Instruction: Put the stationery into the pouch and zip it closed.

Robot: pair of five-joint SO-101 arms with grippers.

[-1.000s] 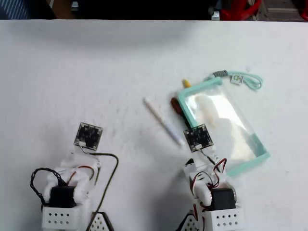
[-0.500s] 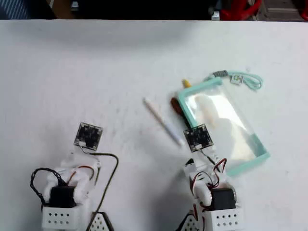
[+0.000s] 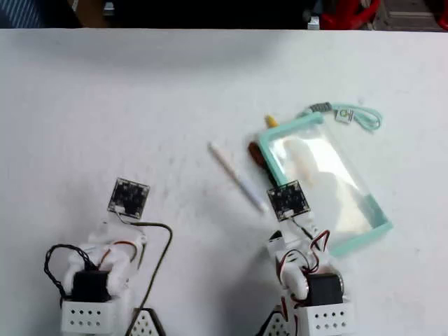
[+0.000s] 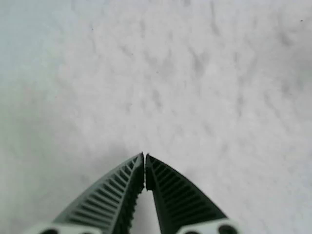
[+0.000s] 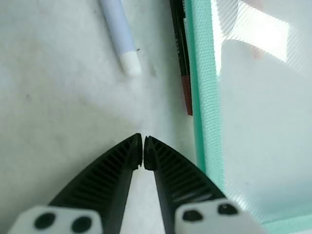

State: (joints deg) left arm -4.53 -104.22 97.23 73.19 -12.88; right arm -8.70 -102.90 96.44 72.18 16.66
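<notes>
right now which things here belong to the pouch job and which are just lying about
Job: clear plastic pouch with mint-green edging; slim white and pale blue pen; thin dark brown pen beside the pouch's edge; small yellow-tipped item at its corner.
Lying about: red object beyond the far edge of the white table.

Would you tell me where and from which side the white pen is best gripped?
I'd take the white pen at mid-barrel, straight down from above, the right hand closing across its width. It lies flat and diagonal on the table, apart from the dark pencil and pouch, so both long sides look free.
</notes>
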